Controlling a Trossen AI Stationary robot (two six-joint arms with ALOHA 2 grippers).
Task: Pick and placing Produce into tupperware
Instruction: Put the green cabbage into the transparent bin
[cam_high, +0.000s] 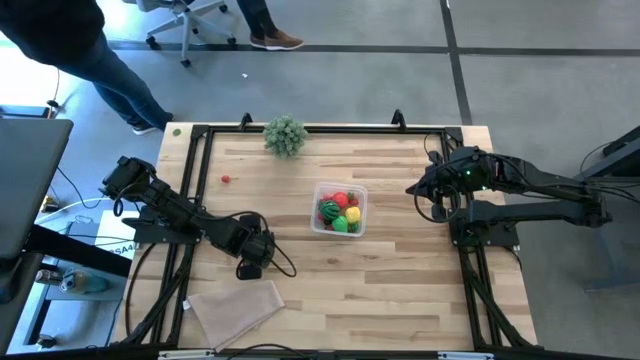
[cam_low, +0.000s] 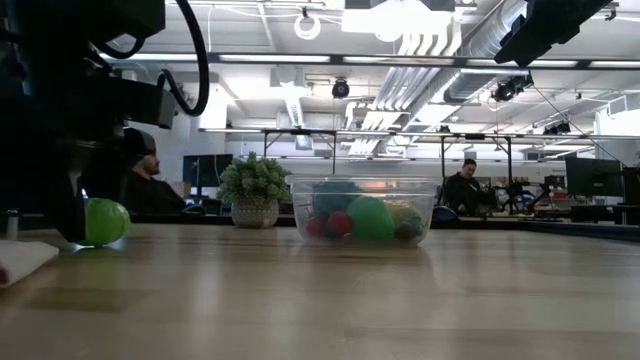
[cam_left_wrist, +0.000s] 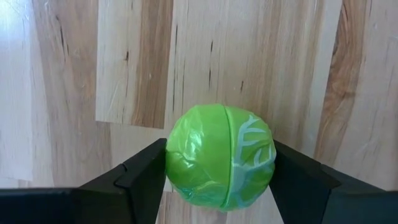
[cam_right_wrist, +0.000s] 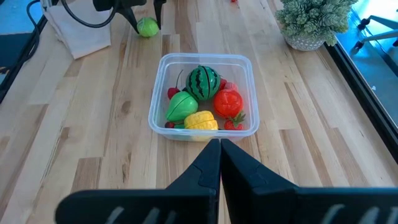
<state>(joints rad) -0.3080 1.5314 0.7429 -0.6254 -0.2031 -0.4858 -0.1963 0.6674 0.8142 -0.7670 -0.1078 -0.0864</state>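
While the right gripper (cam_right_wrist: 219, 144) waits clenched, the left gripper (cam_left_wrist: 219, 180) grasps a green ball (cam_left_wrist: 221, 155); it sits squarely between the jaws.

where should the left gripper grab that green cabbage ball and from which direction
Across its widest middle, coming straight down from above. The green cabbage ball is round and rests on the table, so opposite sides give the surest hold. The left gripper already has a finger on each flank.

Overhead, table-level and right wrist cameras all see the tupperware (cam_high: 340, 210); left wrist looks down close
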